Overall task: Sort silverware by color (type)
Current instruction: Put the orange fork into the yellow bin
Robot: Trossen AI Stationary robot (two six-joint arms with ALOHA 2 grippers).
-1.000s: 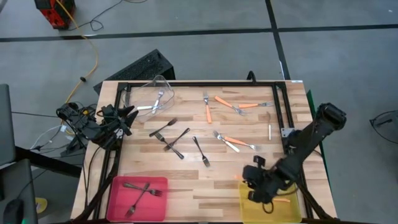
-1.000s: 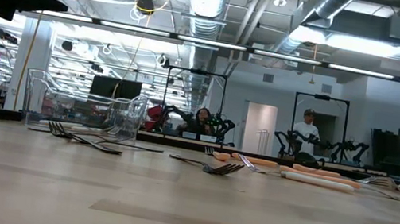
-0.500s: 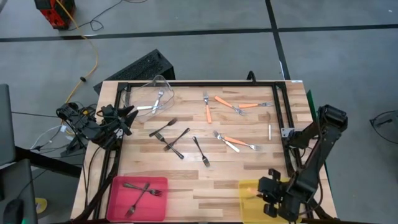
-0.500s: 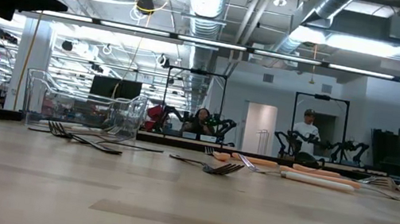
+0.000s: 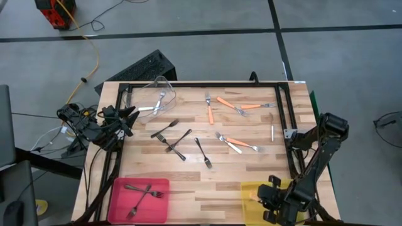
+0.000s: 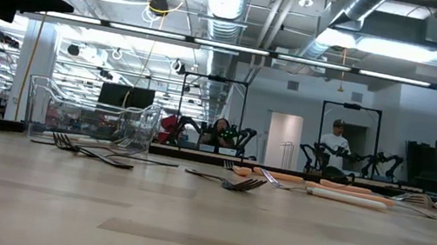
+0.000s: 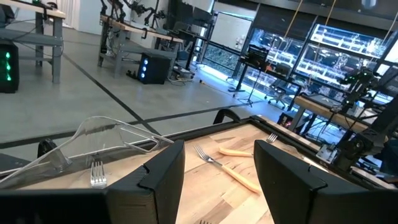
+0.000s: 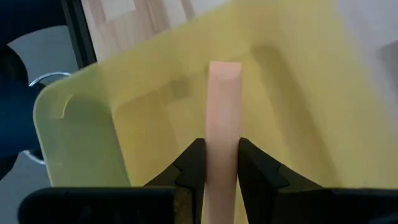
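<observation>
Jaws of the right gripper (image 8: pixel 221 167) are pinching one orange fork handle (image 8: pixel 224 118) above the yellow bin (image 5: pixel 256 202) at the counter's (image 5: pixel 188 172) five o'clock corner; its head is hidden. Four orange-handled forks (image 5: pixel 237 145) are lying toward one o'clock, four black forks (image 5: pixel 179 144) are lying centrally, two more are sitting in the pink bin (image 5: pixel 119 204), and silver ones (image 5: pixel 162 98) are resting by the clear bin (image 7: pixel 93 140). Left gripper (image 7: pixel 219 180) jaws are standing spread at nine o'clock.

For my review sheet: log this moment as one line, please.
right end effector: shut on orange-handled fork, over yellow bin | left end effector: open, waiting at table's left edge
</observation>
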